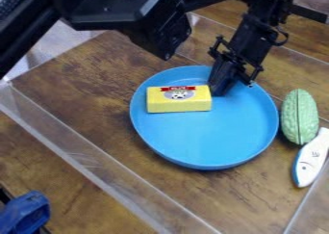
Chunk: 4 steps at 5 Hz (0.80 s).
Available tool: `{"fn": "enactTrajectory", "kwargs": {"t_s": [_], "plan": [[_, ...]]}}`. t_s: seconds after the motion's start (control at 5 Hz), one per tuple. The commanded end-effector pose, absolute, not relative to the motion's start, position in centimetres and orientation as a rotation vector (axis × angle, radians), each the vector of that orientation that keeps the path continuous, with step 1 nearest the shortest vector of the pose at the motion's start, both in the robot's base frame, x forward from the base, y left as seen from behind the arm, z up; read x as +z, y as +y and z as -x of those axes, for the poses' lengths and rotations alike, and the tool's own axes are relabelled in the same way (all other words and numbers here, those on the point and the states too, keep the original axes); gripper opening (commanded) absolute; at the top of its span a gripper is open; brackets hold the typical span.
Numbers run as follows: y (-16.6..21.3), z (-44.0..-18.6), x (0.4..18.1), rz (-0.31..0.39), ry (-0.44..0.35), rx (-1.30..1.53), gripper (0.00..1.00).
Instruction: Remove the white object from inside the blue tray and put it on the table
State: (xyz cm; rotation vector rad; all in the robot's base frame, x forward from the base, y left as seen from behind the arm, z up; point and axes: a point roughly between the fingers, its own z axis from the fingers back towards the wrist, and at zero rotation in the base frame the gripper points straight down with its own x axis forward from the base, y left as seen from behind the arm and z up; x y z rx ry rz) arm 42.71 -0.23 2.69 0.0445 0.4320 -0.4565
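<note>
Nearest us, the table (pixel 77 132) is bare wood up to the blue tray (pixel 213 146). The butter block (pixel 179 99) lies flat inside the tray at its left edge, label up, one short end close to the rim.

Right of the tray, on the wood: a green oval (pixel 301 117) and a white item with blue marks (pixel 310 159), both clear of the rim.

Further back, our gripper (pixel 224 84) is down at the tray's back part, tip just beside the block's right end. Jaws are closed and we see nothing between them, so the block isn't held.

Risks as we judge them:
- Closed fingers beside the block mean a lift now comes up empty.
- Pushing in from this side would likely shove the block against the rim, or tip it over the edge uncontrolled.
- Pressing down near the rim might rock or slide the tray.
- Arm body hides some of the tray's back edge, so contact there can't be confirmed.
</note>
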Motion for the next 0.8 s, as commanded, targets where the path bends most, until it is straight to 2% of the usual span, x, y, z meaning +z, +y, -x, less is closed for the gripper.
{"fn": "enactTrajectory", "kwargs": {"t_s": [0.0,0.6], "plan": [[0.1,-43.1,5.6,-0.04,0.363,-0.452,0.0],[0.5,-42.5,7.4,-0.026,0.371,-0.468,0.0]]}}
